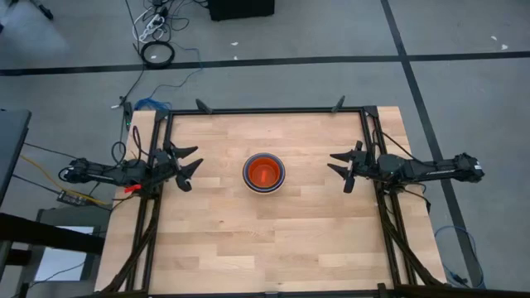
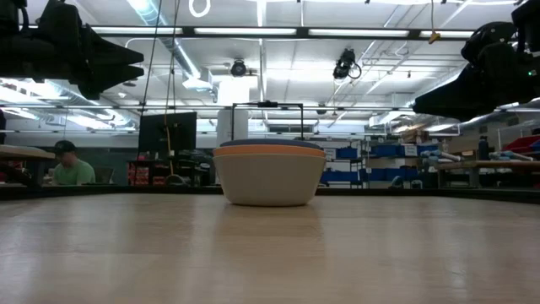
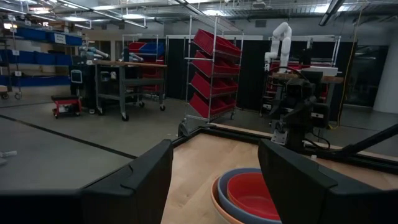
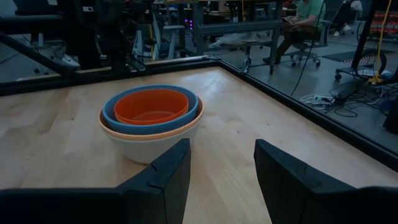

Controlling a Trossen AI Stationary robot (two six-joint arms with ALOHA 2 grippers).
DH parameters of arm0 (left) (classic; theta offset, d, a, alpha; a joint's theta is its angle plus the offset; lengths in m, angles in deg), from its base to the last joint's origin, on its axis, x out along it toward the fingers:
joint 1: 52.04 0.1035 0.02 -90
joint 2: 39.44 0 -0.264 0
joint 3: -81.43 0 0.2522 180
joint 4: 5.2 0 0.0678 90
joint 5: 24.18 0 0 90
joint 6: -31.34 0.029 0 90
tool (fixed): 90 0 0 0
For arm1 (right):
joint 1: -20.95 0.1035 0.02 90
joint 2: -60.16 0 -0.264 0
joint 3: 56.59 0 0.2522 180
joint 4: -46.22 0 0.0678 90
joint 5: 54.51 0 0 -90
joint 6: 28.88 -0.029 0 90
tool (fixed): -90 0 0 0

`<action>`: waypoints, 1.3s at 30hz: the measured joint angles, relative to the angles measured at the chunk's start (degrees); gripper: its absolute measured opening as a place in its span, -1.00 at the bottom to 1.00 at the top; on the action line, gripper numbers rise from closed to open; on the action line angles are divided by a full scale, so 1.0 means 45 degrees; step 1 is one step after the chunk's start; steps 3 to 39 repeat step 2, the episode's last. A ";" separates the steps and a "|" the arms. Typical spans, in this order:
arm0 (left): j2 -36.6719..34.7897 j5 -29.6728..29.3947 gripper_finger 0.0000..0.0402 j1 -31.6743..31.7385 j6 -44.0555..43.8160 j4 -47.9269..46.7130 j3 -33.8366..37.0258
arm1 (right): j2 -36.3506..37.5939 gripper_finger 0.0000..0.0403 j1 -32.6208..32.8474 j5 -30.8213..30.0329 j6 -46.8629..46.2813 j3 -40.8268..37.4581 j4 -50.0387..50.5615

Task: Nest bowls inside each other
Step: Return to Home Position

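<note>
The bowls stand as one nested stack (image 1: pixel 264 172) at the middle of the wooden table. The cream bowl (image 4: pixel 149 146) rests on the table by its base and is outermost; inside it show an orange rim (image 4: pixel 186 129), a blue bowl (image 4: pixel 150 121) and a red bowl (image 4: pixel 150 106). The stack also shows in the low view (image 2: pixel 269 176) and the left wrist view (image 3: pixel 249 196). My left gripper (image 1: pixel 190 169) hovers open at the table's left side, my right gripper (image 1: pixel 341 169) open at its right side. Both stand well apart from the stack.
A black frame (image 1: pixel 265 110) runs round the table's edges. Bare wood lies on all sides of the stack. Beyond the table are shelving with red bins (image 3: pixel 211 74), workbenches and a seated person (image 2: pixel 72 169).
</note>
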 joint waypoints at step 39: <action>0.0000 -0.0003 0.22 0.0000 0.0000 0.0000 0.0000 | -0.0001 -0.18 -0.0002 0.0000 -0.0001 0.0000 -0.0001</action>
